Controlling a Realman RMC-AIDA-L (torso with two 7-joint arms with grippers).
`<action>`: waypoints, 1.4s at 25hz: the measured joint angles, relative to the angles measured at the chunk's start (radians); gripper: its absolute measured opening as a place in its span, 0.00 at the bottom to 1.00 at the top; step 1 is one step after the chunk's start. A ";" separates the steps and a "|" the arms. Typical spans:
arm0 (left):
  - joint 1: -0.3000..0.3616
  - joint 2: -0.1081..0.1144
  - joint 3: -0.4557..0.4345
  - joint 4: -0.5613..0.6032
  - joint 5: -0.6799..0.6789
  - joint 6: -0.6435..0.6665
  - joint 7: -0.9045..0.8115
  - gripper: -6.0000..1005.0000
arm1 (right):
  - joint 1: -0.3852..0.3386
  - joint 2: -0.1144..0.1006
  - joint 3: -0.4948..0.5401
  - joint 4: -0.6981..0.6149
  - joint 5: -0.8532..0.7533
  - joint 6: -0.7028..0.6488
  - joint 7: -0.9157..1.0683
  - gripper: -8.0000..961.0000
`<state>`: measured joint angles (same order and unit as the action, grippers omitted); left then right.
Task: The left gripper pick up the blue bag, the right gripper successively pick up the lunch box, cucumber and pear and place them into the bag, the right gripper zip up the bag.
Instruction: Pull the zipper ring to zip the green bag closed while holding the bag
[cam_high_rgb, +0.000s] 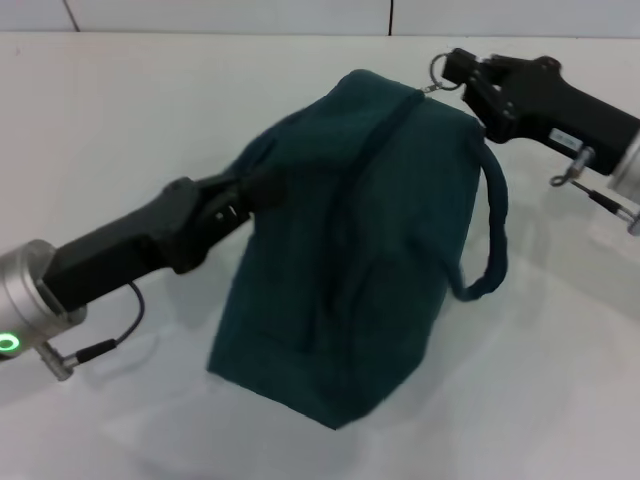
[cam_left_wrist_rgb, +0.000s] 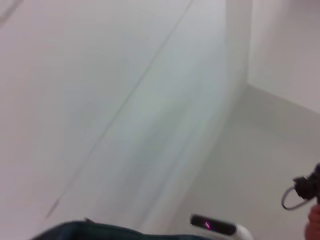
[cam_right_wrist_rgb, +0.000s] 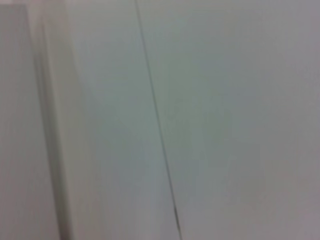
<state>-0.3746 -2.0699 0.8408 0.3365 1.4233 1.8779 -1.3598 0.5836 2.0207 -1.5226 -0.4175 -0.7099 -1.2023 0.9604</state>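
Observation:
The blue bag (cam_high_rgb: 350, 250) stands in the middle of the white table, its top seam closed. My left gripper (cam_high_rgb: 250, 192) is shut on the bag's left upper side, where the fabric bunches. At the bag's far right top corner, my right gripper (cam_high_rgb: 457, 72) is shut on the zip pull, and the metal ring (cam_high_rgb: 440, 68) sticks out beside its tip. A dark loop appears in the left wrist view, above the bag's edge (cam_left_wrist_rgb: 100, 232). One loop handle (cam_high_rgb: 495, 235) hangs down the bag's right side. The lunch box, cucumber and pear are out of view.
White table (cam_high_rgb: 120, 110) lies all around the bag, with a white wall along its far edge. The right wrist view holds only blank white surface (cam_right_wrist_rgb: 225, 100) with a thin seam line.

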 joint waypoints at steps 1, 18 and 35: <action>0.005 0.000 -0.014 0.000 0.001 -0.005 0.002 0.13 | -0.009 0.000 0.005 -0.002 0.000 -0.003 -0.003 0.02; 0.004 -0.007 -0.042 0.007 0.052 -0.158 0.020 0.17 | -0.098 0.000 0.066 -0.003 0.026 -0.114 -0.077 0.02; -0.040 0.031 -0.049 0.033 -0.137 -0.219 -0.158 0.60 | -0.093 -0.003 0.060 -0.001 0.017 -0.115 -0.087 0.02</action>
<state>-0.4142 -2.0389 0.7914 0.3693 1.2866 1.6589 -1.5183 0.4909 2.0172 -1.4629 -0.4186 -0.6928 -1.3177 0.8737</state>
